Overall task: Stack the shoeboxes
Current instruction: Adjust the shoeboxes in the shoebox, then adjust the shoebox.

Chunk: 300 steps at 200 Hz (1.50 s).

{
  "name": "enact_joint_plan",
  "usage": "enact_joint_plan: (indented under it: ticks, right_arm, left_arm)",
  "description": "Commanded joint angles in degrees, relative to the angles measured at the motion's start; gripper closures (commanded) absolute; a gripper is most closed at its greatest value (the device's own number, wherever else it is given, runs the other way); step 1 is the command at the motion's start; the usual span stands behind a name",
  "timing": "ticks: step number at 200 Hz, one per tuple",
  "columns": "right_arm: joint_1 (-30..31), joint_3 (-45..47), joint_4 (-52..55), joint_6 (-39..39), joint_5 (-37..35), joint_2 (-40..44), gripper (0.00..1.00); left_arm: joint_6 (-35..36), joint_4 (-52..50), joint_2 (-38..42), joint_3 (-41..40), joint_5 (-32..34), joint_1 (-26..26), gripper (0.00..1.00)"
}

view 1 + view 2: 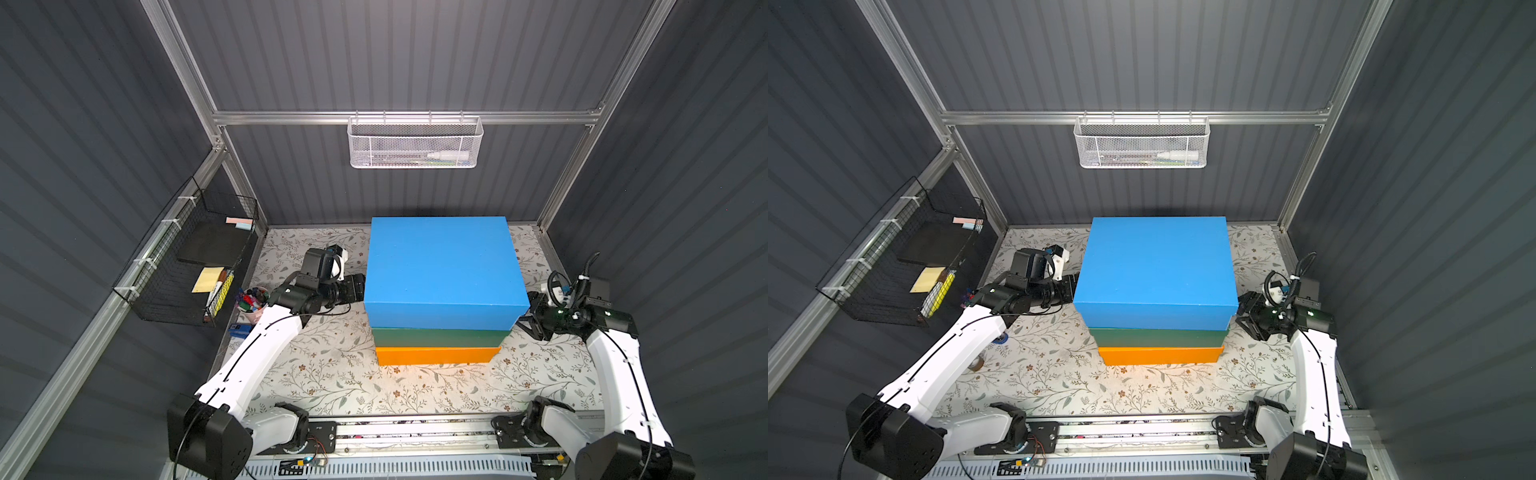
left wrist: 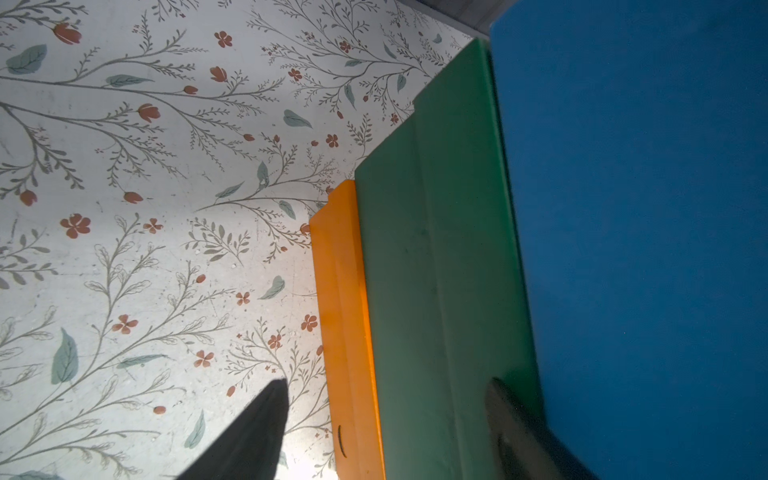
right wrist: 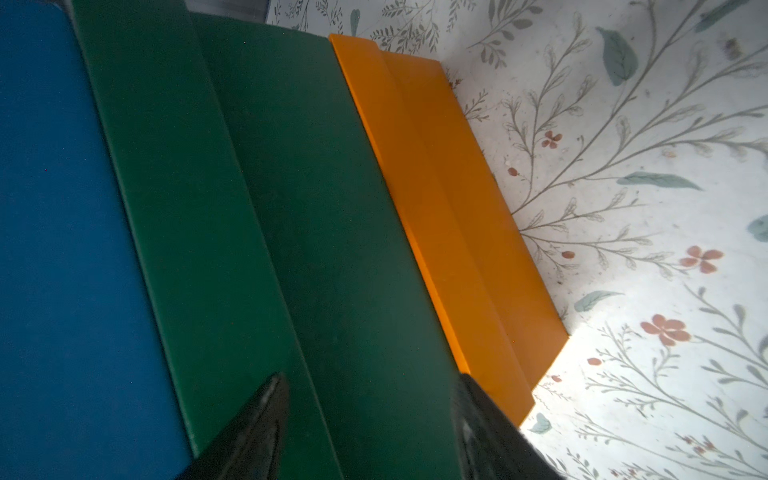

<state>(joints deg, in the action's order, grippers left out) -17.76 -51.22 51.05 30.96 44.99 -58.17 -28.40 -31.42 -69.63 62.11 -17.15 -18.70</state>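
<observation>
The three shoeboxes stand in one stack at the middle back of the table. The blue shoebox [image 1: 440, 266] [image 1: 1154, 266] lies on top, the dark green one [image 1: 436, 337] [image 1: 1158, 337] under it, the orange one [image 1: 436, 355] [image 1: 1158, 355] at the bottom. My left gripper [image 1: 356, 289] [image 2: 388, 380] is open at the stack's left side, facing the green box [image 2: 436, 249]. My right gripper [image 1: 528, 316] [image 3: 372, 376] is open at the right side, its fingers in front of the green box [image 3: 249, 208] and the orange box [image 3: 457, 208]. Neither holds anything.
A white mesh basket [image 1: 415, 143] hangs on the back wall. A black wire rack [image 1: 187, 266] hangs on the left wall. A pink cup of markers [image 1: 252, 303] stands by the left arm, and a tape roll [image 1: 976, 363] lies near it on the floral table [image 1: 332, 374].
</observation>
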Motion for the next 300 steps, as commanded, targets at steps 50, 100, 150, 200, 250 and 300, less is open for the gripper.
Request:
enact_joint_plan:
  ticks: [50, 100, 150, 200, 250, 300]
  right_arm:
    - [0.2, -1.6, 2.2, -1.5, -1.3, -1.1, 0.34]
    - [-0.2, -5.2, 5.0, -3.3, -6.4, -2.8, 0.3]
    - [-2.9, -10.9, 8.3, -6.8, -9.6, -3.1, 0.23]
    - [-3.2, -22.9, 11.8, -6.1, -8.6, -4.0, 0.22]
    - [-1.2, -24.2, 6.4, -3.7, 0.2, -3.4, 0.23]
    - [1.3, -24.7, 0.1, -0.5, 2.3, -4.1, 0.23]
  left_arm:
    - [-0.2, -0.7, 2.7, -0.5, -0.4, -0.3, 0.21]
    - [-0.7, -5.1, 2.0, 4.0, 3.9, -0.3, 0.17]
    - [1.0, -11.0, 2.1, 9.9, 11.5, -0.3, 0.13]
    - [4.5, -15.4, 1.3, 19.4, 15.4, -0.3, 0.13]
    - [3.0, -13.8, 1.4, 21.4, 9.2, -0.3, 0.15]
    - [1.2, -12.2, 2.3, 20.0, 5.3, -0.4, 0.17]
